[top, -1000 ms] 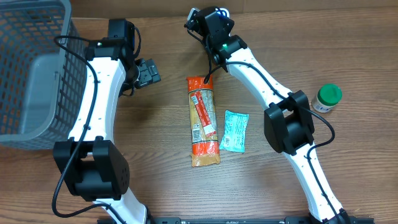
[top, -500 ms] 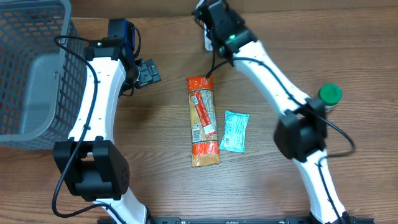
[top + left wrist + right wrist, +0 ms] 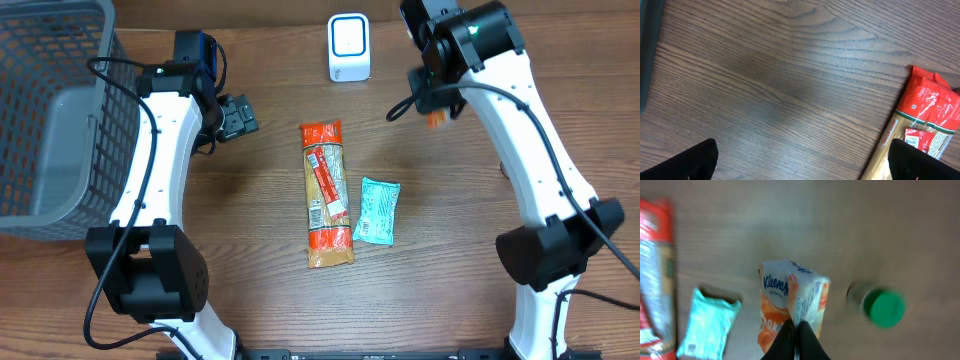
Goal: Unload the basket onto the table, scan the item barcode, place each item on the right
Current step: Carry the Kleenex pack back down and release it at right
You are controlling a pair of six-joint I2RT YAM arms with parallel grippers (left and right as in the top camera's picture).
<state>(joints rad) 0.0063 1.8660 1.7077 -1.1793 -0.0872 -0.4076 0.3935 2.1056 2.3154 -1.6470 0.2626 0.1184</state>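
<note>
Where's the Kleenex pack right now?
The Kleenex pack is pinched in the right gripper, above the table, just right of the white scanner in the overhead view.

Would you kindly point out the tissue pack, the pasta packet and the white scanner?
tissue pack (image 3: pixel 776 285): right wrist view, its printed front face.
pasta packet (image 3: pixel 326 200): overhead view, middle of its label.
white scanner (image 3: pixel 348 45): overhead view, its top face.

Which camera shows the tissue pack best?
The right wrist view: the tissue pack fills the middle, pinched in the right fingers. Overhead shows only an orange corner under the arm; left wrist shows none.
</note>
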